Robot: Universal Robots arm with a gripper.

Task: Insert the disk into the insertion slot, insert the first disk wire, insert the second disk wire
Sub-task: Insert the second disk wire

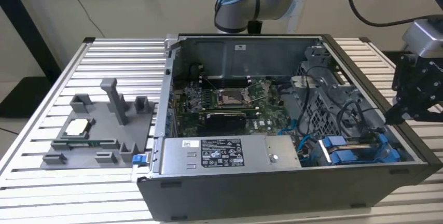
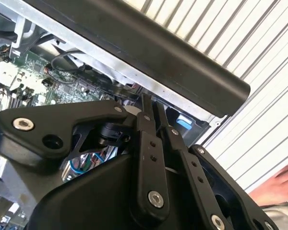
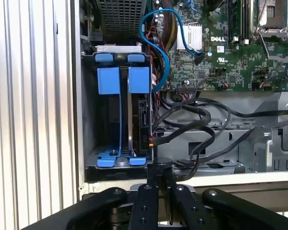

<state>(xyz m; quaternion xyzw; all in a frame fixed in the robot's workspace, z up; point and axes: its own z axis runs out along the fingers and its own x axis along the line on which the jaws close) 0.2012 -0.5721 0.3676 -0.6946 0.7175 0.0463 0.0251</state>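
Observation:
The disk point(image 3: 138, 112) stands edge-on in the insertion slot point(image 3: 89, 120), its bright blue carrier frame point(image 3: 139, 79) beside a second blue carrier point(image 3: 108, 80). In the exterior view the same blue carriers point(image 1: 346, 151) sit in the case's near corner on that view's right. Black wires point(image 3: 192, 117) loop from beside the disk's edge across the case floor, and a blue wire point(image 3: 158, 28) curls above the bay. My gripper point(image 3: 157, 168) hangs over the case wall just outside the bay, fingers point(image 2: 145, 143) nearly closed, most likely with something thin between them. It is dark and blocky at the exterior view's right point(image 1: 400, 114).
The open computer case point(image 1: 277, 193) lies on a ribbed metal table point(image 1: 41, 182), with motherboard point(image 1: 229, 99) and power supply point(image 1: 229, 154) inside. A grey fixture stand point(image 1: 97, 130) sits on the exterior view's left. A person's hand point(image 2: 278, 184) rests on the table near the gripper.

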